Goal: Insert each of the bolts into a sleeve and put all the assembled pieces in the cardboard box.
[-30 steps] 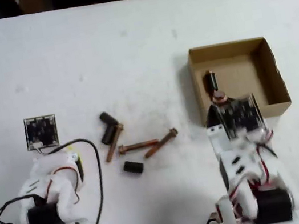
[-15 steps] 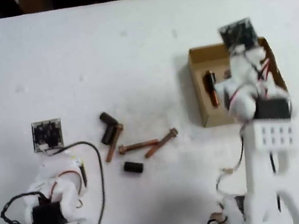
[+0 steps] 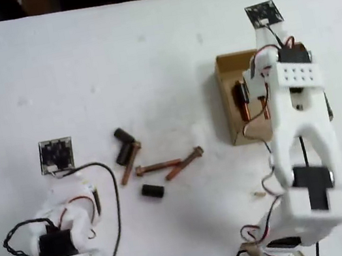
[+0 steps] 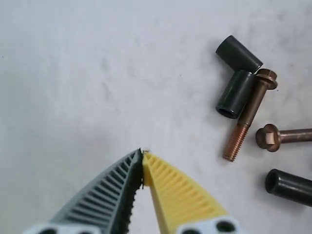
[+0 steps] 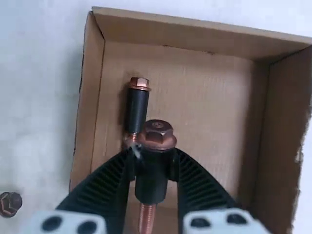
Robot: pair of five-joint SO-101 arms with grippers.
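Toward the right edge of the white worktop (image 3: 144, 53) sits the open brown cardboard box (image 5: 185, 29), with the white right arm (image 3: 297, 112) stretched out above it. The right arm's jaws are clamped on an assembled piece (image 5: 155, 165), a copper-coloured hex-head bolt pushed through a short black cylindrical sleeve. The head sticks out of one end and the threaded shank out of the other. It hangs over the box floor; whether it touches the cardboard I cannot tell. A second assembled piece (image 5: 138, 108) lies flat inside the box, along the wall that faces the worktop's left edge.

The white left arm (image 3: 60, 233) is by the near edge, toward the left corner. The left arm's jaws, one grey and one yellow, are pressed together tip to tip with nothing between them, over bare worktop.

The loose parts lie near the middle of the worktop. The first loose bolt (image 4: 248, 117) lies against the first loose sleeve (image 4: 235, 93), and the second loose sleeve (image 4: 239, 53) touches that sleeve's end at an angle. The second loose bolt (image 4: 282, 136) lies just beside them, its shank meeting the slanted third loose bolt (image 3: 184, 163). The third loose sleeve (image 4: 290, 186) lies apart, nearer the near edge.
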